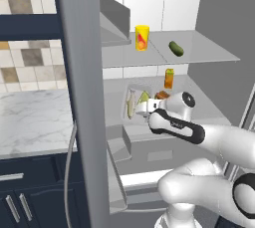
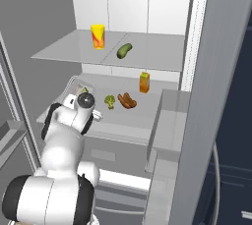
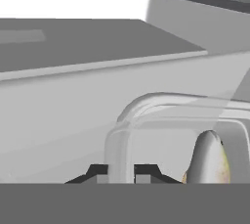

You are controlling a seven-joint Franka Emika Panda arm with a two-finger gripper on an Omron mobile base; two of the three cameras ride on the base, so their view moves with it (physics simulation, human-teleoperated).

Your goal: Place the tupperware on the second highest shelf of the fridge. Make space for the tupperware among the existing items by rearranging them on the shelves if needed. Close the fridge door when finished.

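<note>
gripper [image 3: 120,173] pinches the tupperware [image 1: 133,103] rim, box held above the lower shelf [image 2: 142,116] at its left end; the cup [image 1: 142,38] shelf is above; placing it, closing the door [image 1: 82,97] remain

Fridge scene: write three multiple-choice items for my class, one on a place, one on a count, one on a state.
1. Where does the cucumber lie? A on the counter; B on the upper shelf, beside the yellow cup; C in the drawer.
2. How many things are on that shelf? A two; B three; C five.
3. The gripper is: A open; B shut on nothing; C shut on the tupperware.
B, it lies near the cup; A, cup and cucumber alone; C, the fingers clamp its rim.
</note>
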